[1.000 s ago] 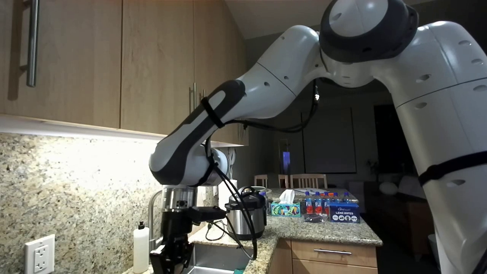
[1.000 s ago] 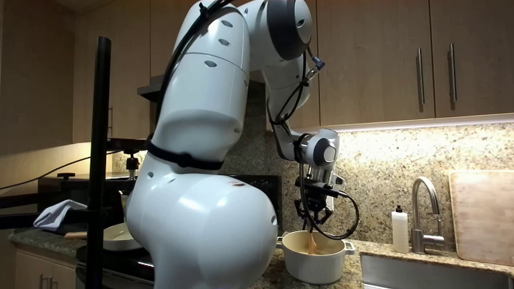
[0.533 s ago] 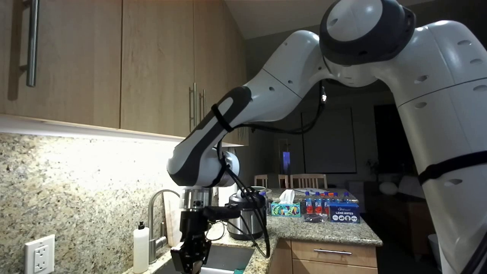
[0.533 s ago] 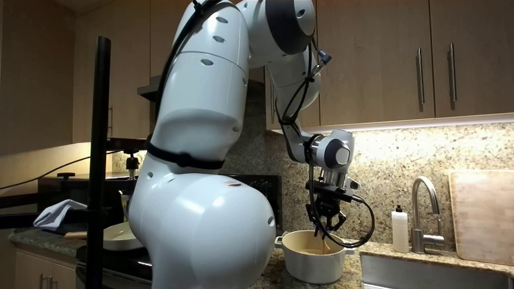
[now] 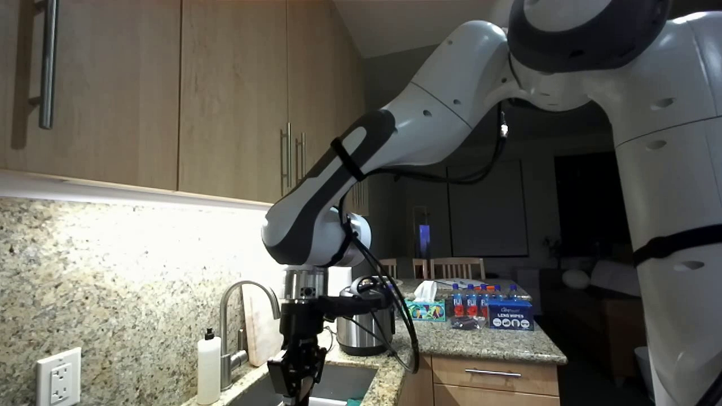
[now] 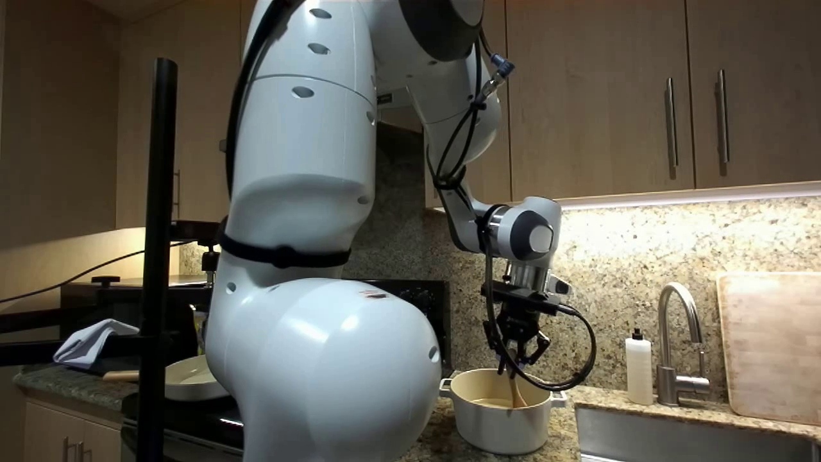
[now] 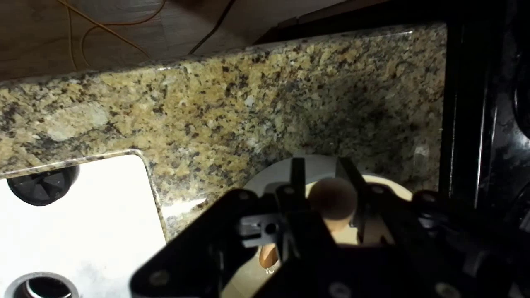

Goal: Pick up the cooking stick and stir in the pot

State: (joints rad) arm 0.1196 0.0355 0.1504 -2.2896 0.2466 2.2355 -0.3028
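Since a second ago, our gripper (image 6: 507,369) and the cooking stick (image 6: 516,391) have shifted toward the sink (image 6: 641,431). Our fingers (image 7: 297,174) seem to pinch the stick's handle (image 7: 332,199), dim in the wrist view; beneath them it reaches into the pot (image 6: 500,428), more free room lying toward the stove (image 7: 504,120).

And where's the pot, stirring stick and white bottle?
Pot (image 6: 502,428): in an exterior view, outer wall.
Stirring stick (image 6: 517,396): in an exterior view, lower part.
White bottle (image 6: 639,371): in an exterior view, its body.
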